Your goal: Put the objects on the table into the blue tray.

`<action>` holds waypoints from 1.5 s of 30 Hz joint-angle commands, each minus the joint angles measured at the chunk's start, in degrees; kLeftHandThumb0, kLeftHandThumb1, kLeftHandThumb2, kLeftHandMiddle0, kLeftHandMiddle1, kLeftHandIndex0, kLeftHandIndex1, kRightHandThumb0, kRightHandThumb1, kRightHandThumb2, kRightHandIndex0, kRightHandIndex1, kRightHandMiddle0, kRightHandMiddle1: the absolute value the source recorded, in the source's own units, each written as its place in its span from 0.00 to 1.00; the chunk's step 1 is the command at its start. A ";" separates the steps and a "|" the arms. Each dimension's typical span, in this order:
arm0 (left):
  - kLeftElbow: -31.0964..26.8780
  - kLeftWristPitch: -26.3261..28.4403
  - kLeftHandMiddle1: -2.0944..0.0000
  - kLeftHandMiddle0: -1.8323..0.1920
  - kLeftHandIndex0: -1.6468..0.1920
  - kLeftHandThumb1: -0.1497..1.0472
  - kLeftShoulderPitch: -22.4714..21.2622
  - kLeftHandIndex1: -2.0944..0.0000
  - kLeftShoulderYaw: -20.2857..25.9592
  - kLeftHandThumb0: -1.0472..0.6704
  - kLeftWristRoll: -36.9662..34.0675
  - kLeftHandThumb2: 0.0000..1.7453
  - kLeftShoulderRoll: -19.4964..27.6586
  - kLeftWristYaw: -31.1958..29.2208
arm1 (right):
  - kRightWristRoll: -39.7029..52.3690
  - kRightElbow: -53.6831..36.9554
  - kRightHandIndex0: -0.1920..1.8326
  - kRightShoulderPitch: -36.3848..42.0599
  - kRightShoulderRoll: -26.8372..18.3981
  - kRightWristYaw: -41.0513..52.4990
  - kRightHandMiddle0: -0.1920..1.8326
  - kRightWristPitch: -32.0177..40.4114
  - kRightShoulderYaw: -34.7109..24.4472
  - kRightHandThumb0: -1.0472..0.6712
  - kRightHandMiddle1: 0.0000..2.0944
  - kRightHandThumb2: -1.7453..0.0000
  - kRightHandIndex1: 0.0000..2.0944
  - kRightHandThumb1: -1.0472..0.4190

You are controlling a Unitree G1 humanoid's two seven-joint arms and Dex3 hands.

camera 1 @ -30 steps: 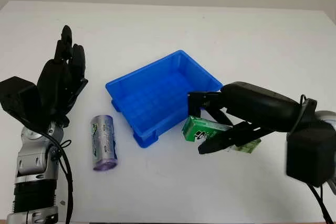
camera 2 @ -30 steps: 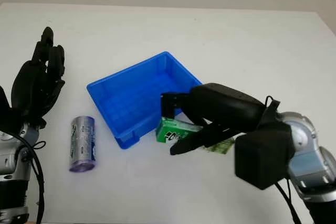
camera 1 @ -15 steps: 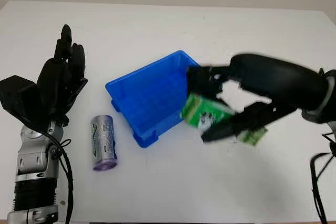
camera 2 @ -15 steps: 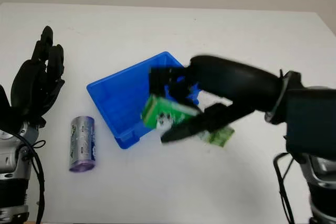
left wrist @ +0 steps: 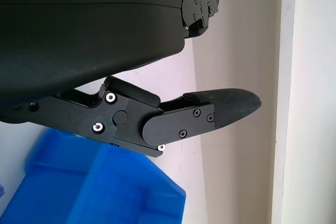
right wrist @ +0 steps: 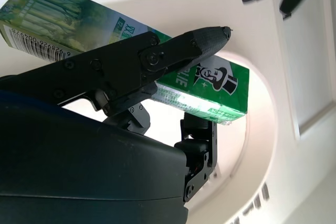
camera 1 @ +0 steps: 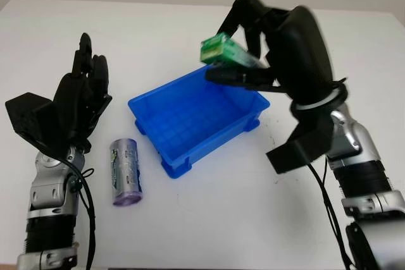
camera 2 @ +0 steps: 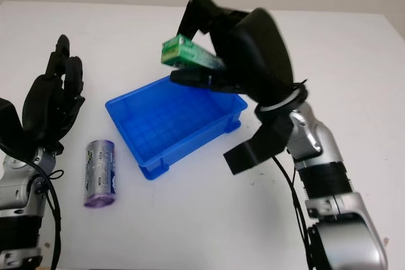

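Up off the table since a second ago: my right hand (camera 1: 243, 61) now carries the green box (camera 1: 224, 52) high over the far corner of the blue tray (camera 1: 196, 118), where before it was pinching the box down beside the tray's near-right wall. Left hand (camera 1: 79, 102) is about where it was, raised at the left of the table, open, holding nothing.

Grip right now: fingers clamped on the box, one finger (right wrist: 173, 51) across its printed face and another under it (wrist view shows this best). Box is tilted, one end poking out twd the left past my fingers.

What could go wrong, as I judge it:
- Box hangs over the tray's far rim, not its middle. Letting go here could bounce it off the rim and onto the table behind.
- It's high up, so a drop from this height could tumble or skip out.
- Grip covers only part of the box; a quick wrist turn might let it slip early.
- Coming down too fast could knock the tray, which is light plastic by the look of it, twd the can.

Count: 1 green box (in my hand), 1 silver can (camera 1: 124, 172) lying on its side left of the tray, well apart from both hands, 1 blue tray w/ nothing in it yet. So 2 objs to place, 0 done.
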 commanded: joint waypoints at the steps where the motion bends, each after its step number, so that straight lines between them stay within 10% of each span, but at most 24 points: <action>1: -0.70 -0.76 1.00 1.00 1.00 1.00 -0.73 0.99 -0.42 0.18 0.58 0.36 -0.50 0.60 | -1.72 4.73 0.75 -3.43 0.46 -4.28 0.62 -2.00 1.72 0.37 1.00 0.89 1.00 0.00; 6: -1.07 -0.52 1.00 1.00 1.00 1.00 -0.75 1.00 -0.74 0.19 0.56 0.37 -1.42 1.36 | -4.38 16.64 0.73 -8.80 3.03 -10.12 0.58 -4.58 7.37 0.38 1.00 0.89 1.00 0.00; 9: -1.59 0.17 1.00 1.00 1.00 1.00 -0.73 1.00 -0.62 0.19 0.32 0.36 -1.94 1.75 | -4.44 18.61 0.55 -10.22 2.33 -3.69 0.42 -1.83 10.34 0.28 1.00 0.93 1.00 0.00; 10: -1.83 0.39 1.00 1.00 1.00 1.00 -0.70 1.00 -0.56 0.19 0.14 0.35 -2.07 1.78 | -3.03 18.11 0.33 -10.42 1.63 3.24 0.25 -0.19 11.16 0.21 0.91 0.93 0.97 0.00; 11: -1.99 0.43 1.00 1.00 1.00 1.00 -0.65 1.00 -0.49 0.19 -0.01 0.35 -2.14 1.79 | -0.62 16.74 0.21 -10.32 0.81 12.81 0.17 2.07 11.89 0.18 0.79 0.91 0.84 0.00; 13: -2.21 0.38 1.00 1.00 1.00 1.00 -0.53 1.00 -0.43 0.19 -0.13 0.35 -2.12 1.75 | 2.88 13.13 0.07 -9.43 -0.32 25.79 0.06 5.89 12.28 0.10 0.30 0.84 0.28 0.00; 17: -2.13 0.21 1.00 1.00 1.00 1.00 -0.23 1.00 -0.31 0.19 0.03 0.35 -1.92 1.76 | 8.28 5.08 0.01 -6.29 -1.79 36.49 0.01 11.11 10.39 0.07 0.03 0.75 0.02 0.00; 33: -1.12 0.12 1.00 1.00 1.00 1.00 -0.36 1.00 0.08 0.19 -0.03 0.36 -0.93 0.18 | 45.11 -7.53 0.00 1.88 5.14 43.39 0.00 22.80 -8.09 0.06 0.00 0.56 0.00 0.00; 45: -0.43 -0.24 1.00 1.00 1.00 1.00 -0.11 1.00 0.49 0.18 -0.03 0.37 0.29 -0.84 | 61.32 -11.95 0.00 10.86 7.89 39.86 0.00 51.27 -21.41 0.14 0.00 0.56 0.00 0.00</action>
